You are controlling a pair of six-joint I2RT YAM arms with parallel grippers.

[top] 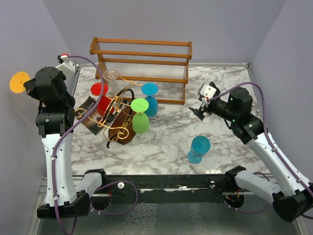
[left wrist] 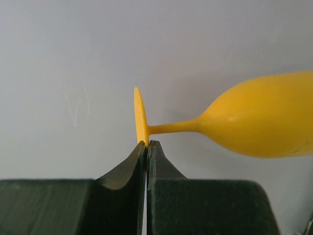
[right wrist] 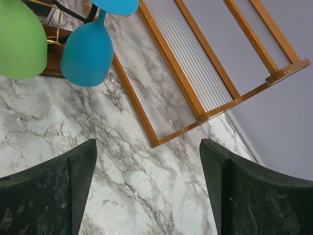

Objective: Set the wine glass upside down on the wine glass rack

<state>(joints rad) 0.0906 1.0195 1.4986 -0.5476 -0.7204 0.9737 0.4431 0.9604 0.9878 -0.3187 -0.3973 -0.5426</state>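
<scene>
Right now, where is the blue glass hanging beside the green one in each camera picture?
Top external: blue glass in the centre, upside down, right of the green glass.
Left wrist: not in it.
Right wrist: upper left, also right of the green glass.
Shared landmark: the wooden slatted frame, close by in both those views.

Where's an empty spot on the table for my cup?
The biggest bare patch of table is the middle, between the green glass on the wire rack and the lone blue glass at front right. The back right corner beside the wooden frame is bare too. The left side is crowded with rack and glasses.
</scene>
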